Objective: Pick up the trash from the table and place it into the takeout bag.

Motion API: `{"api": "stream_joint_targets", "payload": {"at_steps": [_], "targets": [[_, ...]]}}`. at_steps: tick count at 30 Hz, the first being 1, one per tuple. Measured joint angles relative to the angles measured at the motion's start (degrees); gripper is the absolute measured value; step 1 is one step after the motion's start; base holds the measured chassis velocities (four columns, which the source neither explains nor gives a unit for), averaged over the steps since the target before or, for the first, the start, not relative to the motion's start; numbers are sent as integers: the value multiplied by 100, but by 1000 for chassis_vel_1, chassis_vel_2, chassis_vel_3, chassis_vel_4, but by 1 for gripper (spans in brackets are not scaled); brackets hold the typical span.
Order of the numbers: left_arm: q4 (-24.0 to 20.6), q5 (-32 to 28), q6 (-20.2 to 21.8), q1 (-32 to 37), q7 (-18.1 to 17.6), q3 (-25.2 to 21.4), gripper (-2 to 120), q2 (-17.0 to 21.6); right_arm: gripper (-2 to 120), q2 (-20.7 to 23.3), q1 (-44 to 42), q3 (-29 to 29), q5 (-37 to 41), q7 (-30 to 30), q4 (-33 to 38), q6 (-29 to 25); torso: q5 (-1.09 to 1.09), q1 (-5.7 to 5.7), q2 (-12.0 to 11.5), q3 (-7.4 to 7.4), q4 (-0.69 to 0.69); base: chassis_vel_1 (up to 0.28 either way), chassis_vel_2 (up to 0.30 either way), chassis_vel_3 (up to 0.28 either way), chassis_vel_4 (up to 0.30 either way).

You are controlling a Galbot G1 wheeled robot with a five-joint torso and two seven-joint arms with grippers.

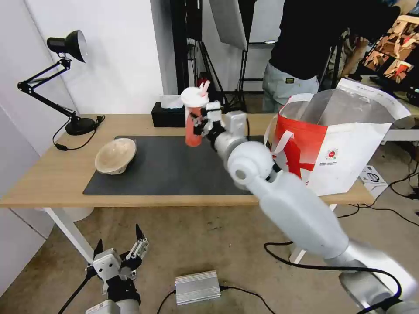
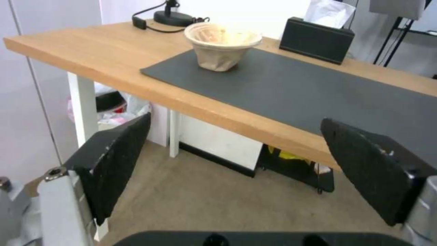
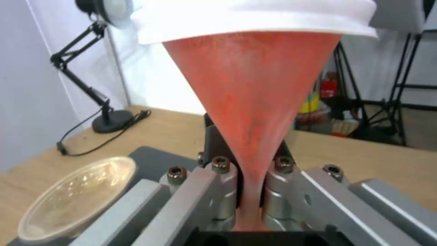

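Note:
My right gripper (image 1: 202, 125) is shut on the red paper cup (image 1: 193, 117), which has a white lid and stands upright over the back of the dark grey mat (image 1: 174, 170). In the right wrist view the cup (image 3: 255, 95) is pinched around its middle between the fingers (image 3: 223, 191). The beige pulp bowl (image 1: 115, 155) sits on the mat's left end, also seen as bowl (image 2: 222, 44) and bowl (image 3: 77, 194). The takeout bag (image 1: 340, 148) stands open at the right end of the table (image 1: 48, 174). My left gripper (image 1: 120, 255) is open in front of the table's front edge, its pads (image 2: 118, 164) wide apart.
A black tissue box (image 1: 168, 114) stands at the table's back edge behind the cup. At the back left is a black desk lamp (image 1: 74, 87) with its cord. A silver box (image 1: 197, 286) and cables lie on the floor. A person stands behind the table.

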State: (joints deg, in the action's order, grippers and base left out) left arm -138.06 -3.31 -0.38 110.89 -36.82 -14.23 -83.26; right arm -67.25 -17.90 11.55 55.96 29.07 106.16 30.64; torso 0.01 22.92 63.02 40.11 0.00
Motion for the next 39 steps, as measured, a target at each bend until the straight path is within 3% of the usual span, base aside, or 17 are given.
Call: {"api": "stream_joint_targets", "payload": {"at_steps": [12,27,39], "targets": [[91,-20,-7,-93,1,81,100,75,3,915,274,-563,520,58,227,129,1,0,0,0,-1,0,0,0,0],[62,-26,-6,-103,17,110,100,124,3,1571,782,-1033,966,144,60,272,0,1,0,0,0,0,0,0,0],[-55,-48,-6,-89,29,26,100,241,3,2021,708,-1353,974,99,-111,291,0,1,0,0,0,0,0,0,0]]}}
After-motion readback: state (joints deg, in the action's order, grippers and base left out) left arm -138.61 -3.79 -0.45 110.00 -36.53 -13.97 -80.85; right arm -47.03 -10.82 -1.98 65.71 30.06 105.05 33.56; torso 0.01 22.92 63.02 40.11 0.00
